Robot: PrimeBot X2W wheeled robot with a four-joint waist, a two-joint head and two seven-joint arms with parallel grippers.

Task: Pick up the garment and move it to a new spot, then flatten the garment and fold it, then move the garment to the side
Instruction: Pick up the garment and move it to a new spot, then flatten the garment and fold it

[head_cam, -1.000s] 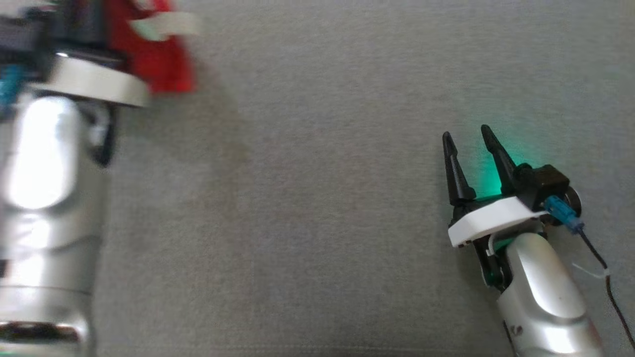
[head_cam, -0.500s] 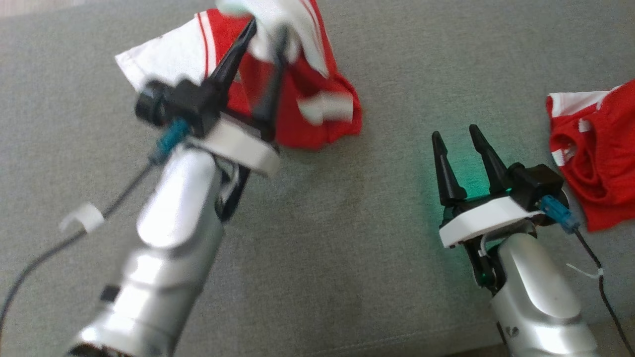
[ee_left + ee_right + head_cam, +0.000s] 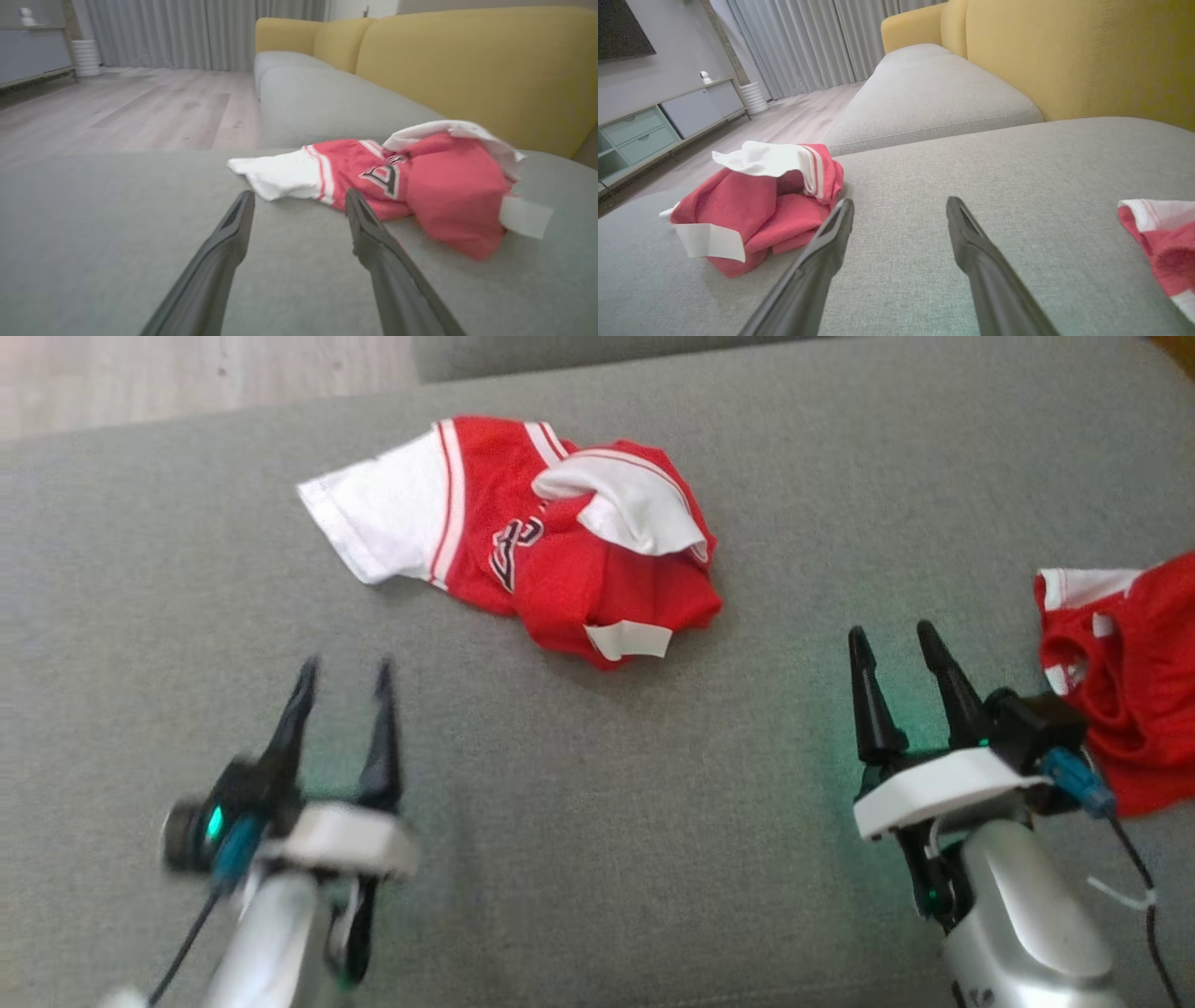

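Red-and-white garment (image 3: 523, 546) lies crumpled on the grey cushion (image 3: 653, 859).

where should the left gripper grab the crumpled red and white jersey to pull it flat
Probably the white sleeve of the jersey: it lies flat, sticking out to the left, while the rest is bunched. Come in low from the near-left with the open left gripper, pinching its hem.

A home living room is showing: a grey sofa (image 3: 327, 102) with yellow back cushions (image 3: 467, 60) is standing on a wooden floor (image 3: 140, 107); curtains (image 3: 187, 32) are hanging behind; a cabinet (image 3: 668, 121) is lining the wall.
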